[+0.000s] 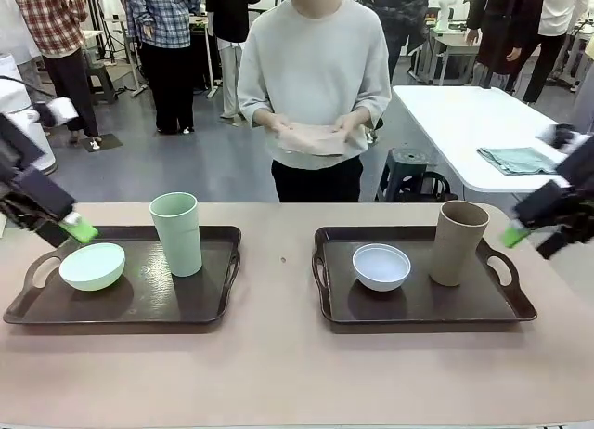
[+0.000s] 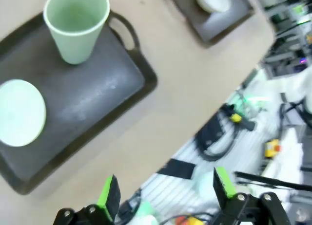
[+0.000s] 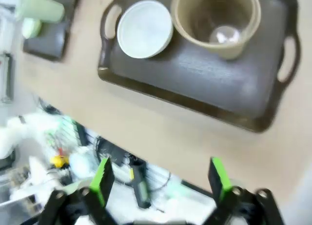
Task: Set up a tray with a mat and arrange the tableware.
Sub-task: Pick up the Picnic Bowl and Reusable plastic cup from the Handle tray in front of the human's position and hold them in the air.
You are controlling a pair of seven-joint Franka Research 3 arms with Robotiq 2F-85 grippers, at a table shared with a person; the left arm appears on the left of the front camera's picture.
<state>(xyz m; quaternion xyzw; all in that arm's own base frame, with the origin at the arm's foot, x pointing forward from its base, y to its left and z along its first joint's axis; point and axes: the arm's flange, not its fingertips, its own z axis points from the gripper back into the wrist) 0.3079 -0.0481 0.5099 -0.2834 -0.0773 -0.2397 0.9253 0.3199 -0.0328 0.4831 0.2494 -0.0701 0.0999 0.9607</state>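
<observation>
Two dark trays sit side by side on the table, and neither has a mat in it yet. On the left tray the pale green bowl rests near the left handle, with the tall green cup upright just beside it. On the right tray the white bowl stands left of the tan-brown cup, near it but apart. All four pieces sit directly on bare tray.

My left gripper hangs near the left tray's outer end, fingers spread wide with nothing between them. My right gripper hovers off the right tray's far handle, equally spread and empty.

Across the table the person holds a folded beige cloth in both hands; it is probably the mat, though it is too small for me to be sure.

I judge the task barely begun: the mat must go down, which likely means clearing a tray first, and then the tableware needs arranging on top.
</observation>
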